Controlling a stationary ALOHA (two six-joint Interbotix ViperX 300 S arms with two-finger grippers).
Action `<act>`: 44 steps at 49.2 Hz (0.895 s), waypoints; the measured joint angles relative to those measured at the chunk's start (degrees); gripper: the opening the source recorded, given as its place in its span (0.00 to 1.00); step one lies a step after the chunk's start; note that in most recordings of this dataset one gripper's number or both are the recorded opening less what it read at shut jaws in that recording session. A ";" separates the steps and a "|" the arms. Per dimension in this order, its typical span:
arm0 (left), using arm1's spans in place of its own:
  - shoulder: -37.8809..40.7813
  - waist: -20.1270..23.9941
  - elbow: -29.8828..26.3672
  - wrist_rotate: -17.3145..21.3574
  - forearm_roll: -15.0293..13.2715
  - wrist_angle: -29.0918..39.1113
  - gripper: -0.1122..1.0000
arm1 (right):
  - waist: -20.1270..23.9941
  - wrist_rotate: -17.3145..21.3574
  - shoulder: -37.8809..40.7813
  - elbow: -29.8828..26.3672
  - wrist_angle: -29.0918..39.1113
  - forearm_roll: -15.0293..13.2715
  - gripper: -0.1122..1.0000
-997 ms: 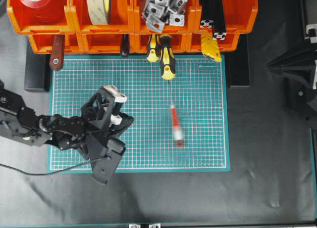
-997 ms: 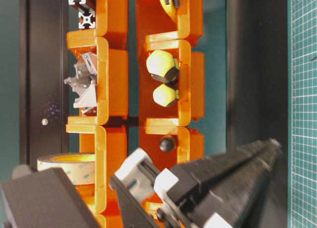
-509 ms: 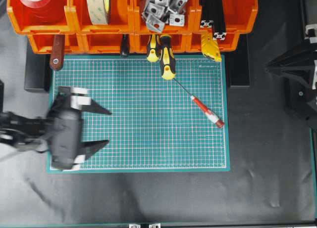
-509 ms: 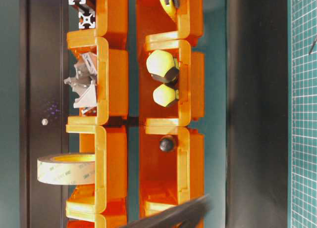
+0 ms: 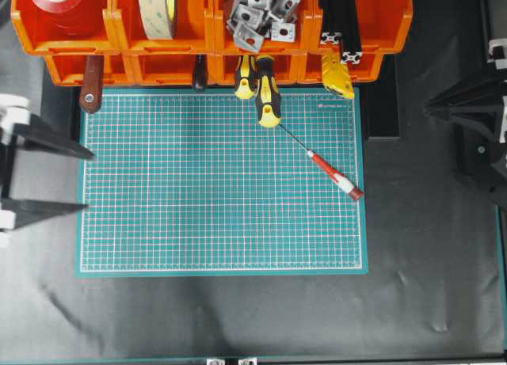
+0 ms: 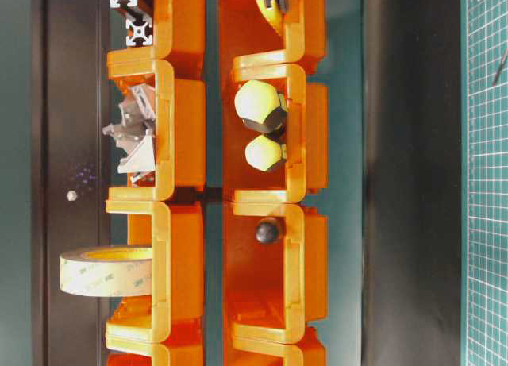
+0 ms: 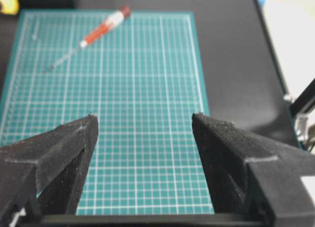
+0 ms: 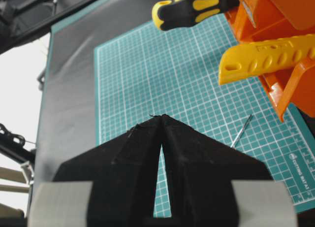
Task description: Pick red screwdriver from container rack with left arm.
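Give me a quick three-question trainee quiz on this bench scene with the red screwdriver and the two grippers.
1. True or false: the red screwdriver lies on the green cutting mat.
2. The left gripper is: A) shut on the red screwdriver, B) open and empty, C) inside a bin.
3. Fill in: the right gripper has its fingertips ____.

Key: 1 true; 2 B; 3 together (shut, holding nothing).
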 measured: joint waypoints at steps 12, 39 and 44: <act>-13.01 0.09 3.43 0.26 0.00 2.72 0.76 | -0.09 -0.97 0.09 0.00 -2.55 -0.88 0.10; -25.84 0.79 6.06 0.88 -0.09 11.69 0.76 | -0.09 -1.14 0.26 0.26 -10.72 -2.99 0.10; -25.93 1.32 6.06 0.79 0.00 11.78 0.76 | -0.09 -1.14 0.26 0.53 -10.72 -2.99 0.10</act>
